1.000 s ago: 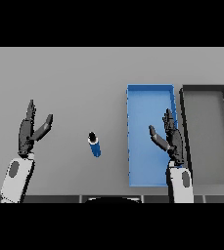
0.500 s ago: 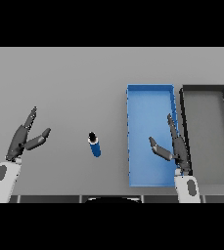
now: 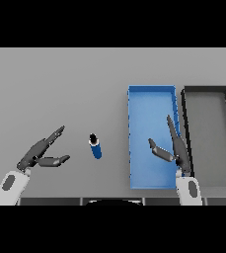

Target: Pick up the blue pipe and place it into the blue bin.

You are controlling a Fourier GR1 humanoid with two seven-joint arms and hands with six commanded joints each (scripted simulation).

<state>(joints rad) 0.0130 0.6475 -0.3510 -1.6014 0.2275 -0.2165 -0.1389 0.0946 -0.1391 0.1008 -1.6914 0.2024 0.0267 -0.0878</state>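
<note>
The blue pipe [image 3: 95, 146] is a short blue cylinder with a dark end cap, standing upright on the grey table left of the blue bin [image 3: 151, 96]. My left hand [image 3: 39, 153] is open at the lower left, fingers pointing right toward the pipe, about a hand's length short of it and not touching. My right hand [image 3: 175, 149] is open over the near right part of the blue bin, turned edge-on with the thumb sticking out to the left. Neither hand holds anything.
A black bin [image 3: 208, 92] stands directly right of the blue bin, their long walls side by side. The grey table [image 3: 55, 89] stretches away to the left and far side.
My left hand has swung down and turned, fingers now pointing toward the pipe. My right hand has rotated edge-on over the blue bin. The pipe has not moved.
</note>
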